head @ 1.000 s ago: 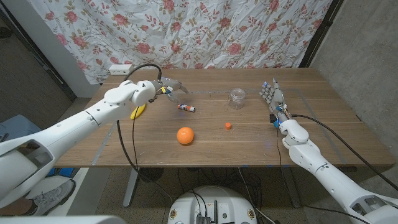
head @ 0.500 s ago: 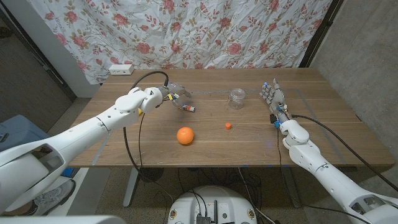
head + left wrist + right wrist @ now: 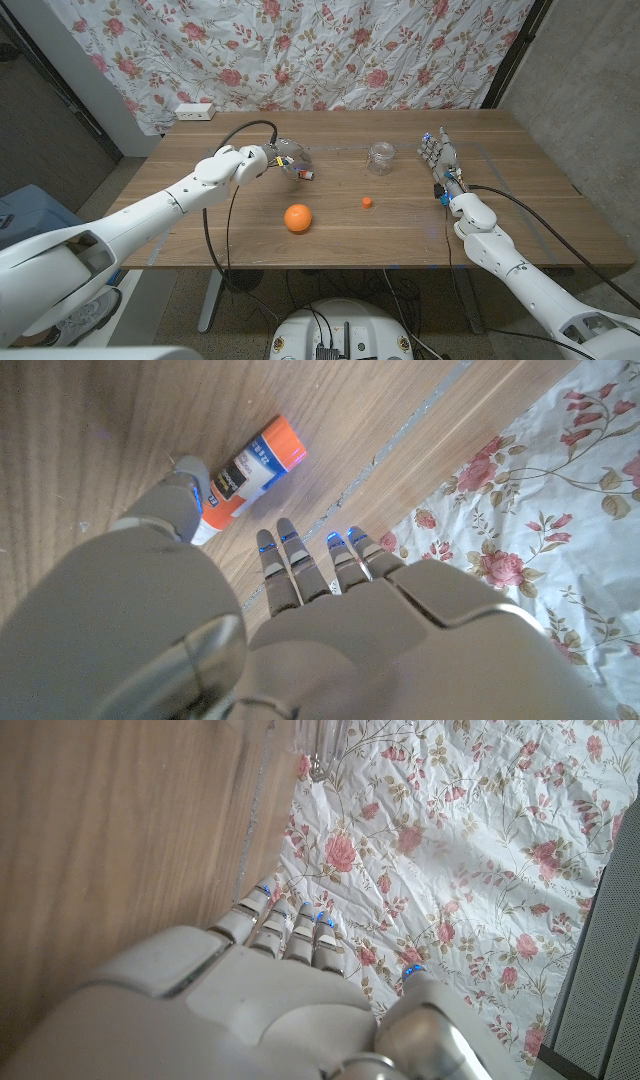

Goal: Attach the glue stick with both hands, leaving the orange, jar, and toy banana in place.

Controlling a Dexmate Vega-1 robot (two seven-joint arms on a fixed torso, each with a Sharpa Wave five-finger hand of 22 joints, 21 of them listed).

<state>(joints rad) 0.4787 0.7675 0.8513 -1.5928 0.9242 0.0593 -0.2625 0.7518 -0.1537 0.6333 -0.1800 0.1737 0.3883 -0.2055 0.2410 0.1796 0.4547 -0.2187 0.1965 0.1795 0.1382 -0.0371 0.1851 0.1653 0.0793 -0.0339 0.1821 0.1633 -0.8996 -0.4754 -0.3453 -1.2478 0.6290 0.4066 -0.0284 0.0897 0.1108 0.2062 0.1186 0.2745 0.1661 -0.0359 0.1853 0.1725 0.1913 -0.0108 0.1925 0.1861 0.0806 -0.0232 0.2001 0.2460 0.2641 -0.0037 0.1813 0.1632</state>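
The glue stick (image 3: 306,173) lies on the table left of centre; in the left wrist view its white labelled body and orange end (image 3: 251,468) are plain. My left hand (image 3: 283,157) hovers right over it with fingers spread, the thumb tip (image 3: 189,484) beside the stick's white end, holding nothing. A small orange cap (image 3: 367,202) lies apart, toward the middle. The orange (image 3: 297,217) sits nearer the front edge. The clear jar (image 3: 380,157) stands at the back middle. My right hand (image 3: 437,156) is held level right of the jar, fingers toward the back, holding nothing.
A white power strip (image 3: 195,111) lies at the table's back left corner. A floral curtain (image 3: 330,50) hangs close behind the table (image 3: 520,215). A grey wall (image 3: 590,90) rises to the right.
My left arm has come down, bringing its hand lower over the glue stick. The right hand, orange, jar and cap have not moved.
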